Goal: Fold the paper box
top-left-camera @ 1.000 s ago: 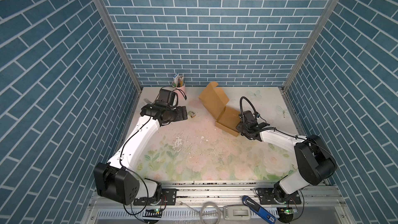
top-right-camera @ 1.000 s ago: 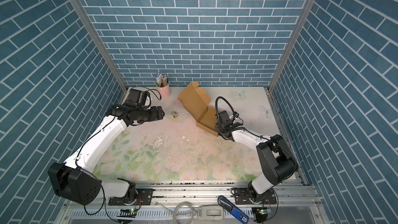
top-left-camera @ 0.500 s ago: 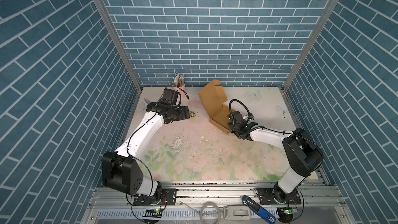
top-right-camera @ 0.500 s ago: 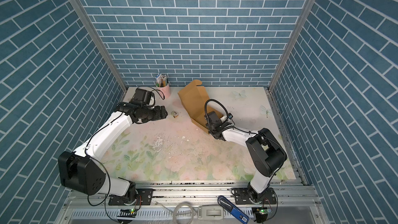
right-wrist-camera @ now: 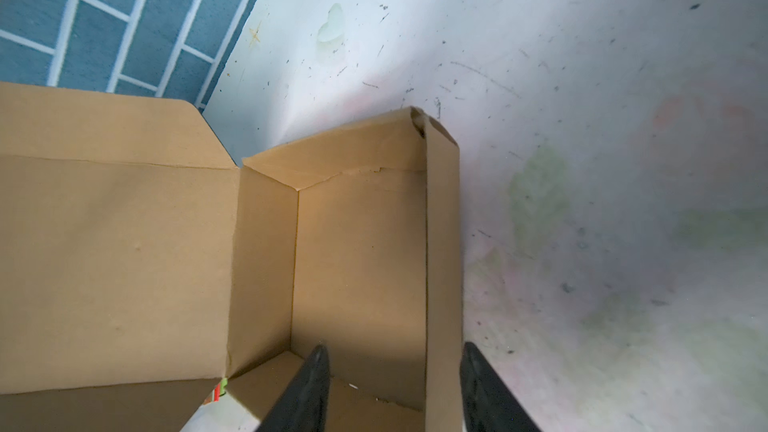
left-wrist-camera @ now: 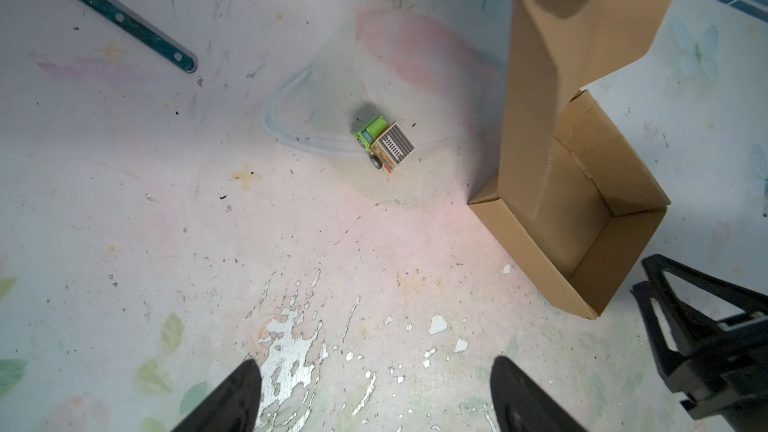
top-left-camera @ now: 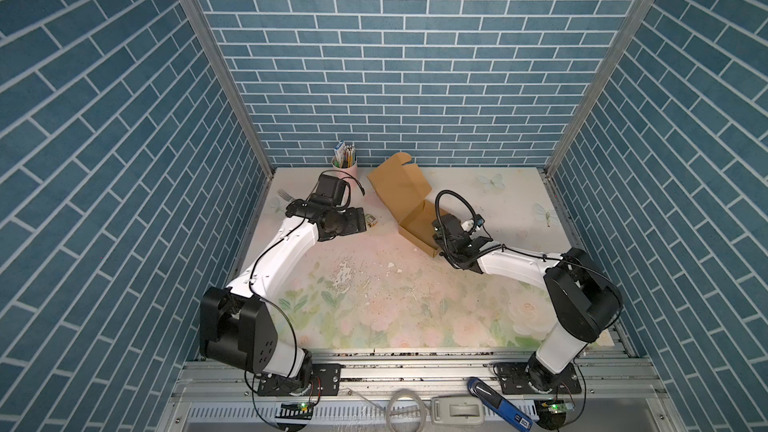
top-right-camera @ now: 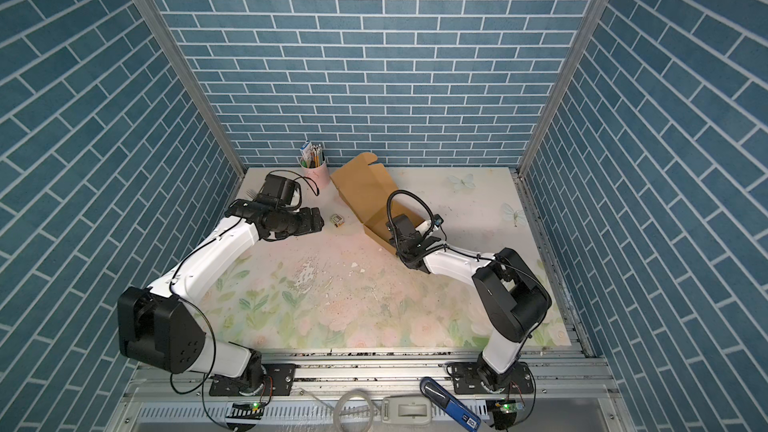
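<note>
Toward the back of the table (top-left-camera: 498, 201), I see the paper box (top-left-camera: 401, 191) sitting with its lid raised. My right gripper (right-wrist-camera: 392, 351) straddles one side wall, jaws parted, not clamping. My left gripper (left-wrist-camera: 376, 365) hovers wide open near the toy truck (left-wrist-camera: 384, 145).

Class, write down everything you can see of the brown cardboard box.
The paper box is plain brown cardboard, unprinted and half assembled: a shallow, empty tray with standing walls and a lid raised open, tabbed at its top edge. It rests toward the back of the table. The right gripper straddles one side wall, jaws open; contact is unclear.
</note>
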Controlling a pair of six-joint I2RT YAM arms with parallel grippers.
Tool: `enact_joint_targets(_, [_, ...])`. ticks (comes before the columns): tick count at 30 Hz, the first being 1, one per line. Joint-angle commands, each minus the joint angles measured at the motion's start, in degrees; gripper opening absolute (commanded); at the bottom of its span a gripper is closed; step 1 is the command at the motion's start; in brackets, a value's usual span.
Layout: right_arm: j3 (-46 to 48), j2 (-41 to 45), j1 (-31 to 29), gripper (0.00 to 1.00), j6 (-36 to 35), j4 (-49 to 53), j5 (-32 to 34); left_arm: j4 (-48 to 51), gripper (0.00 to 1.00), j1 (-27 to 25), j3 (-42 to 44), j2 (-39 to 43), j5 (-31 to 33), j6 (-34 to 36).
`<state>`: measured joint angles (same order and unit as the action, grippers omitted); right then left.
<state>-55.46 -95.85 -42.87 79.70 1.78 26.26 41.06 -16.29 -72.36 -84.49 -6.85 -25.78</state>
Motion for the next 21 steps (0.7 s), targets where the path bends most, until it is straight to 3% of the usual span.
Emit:
enact_joint_targets(1, [2.58,5.24,-0.13,0.53,-7.78,-3.77,3.71,-1.77,0.88,0.31,2.26,-1.48,0.97,-1.26])
enact_joint_targets(13, [13.53,17.98,-0.17,0.52,-31.12,-16.25,-1.8,-10.23,0.88,0.27,2.85,-11.41,-0.24,-15.83])
enact_joint_targets(21, [18.74,27.28,-0.14,0.51,-43.61,-13.22,-5.51,-10.91,0.86,0.21,-3.11,-19.11,0.79,-24.4])
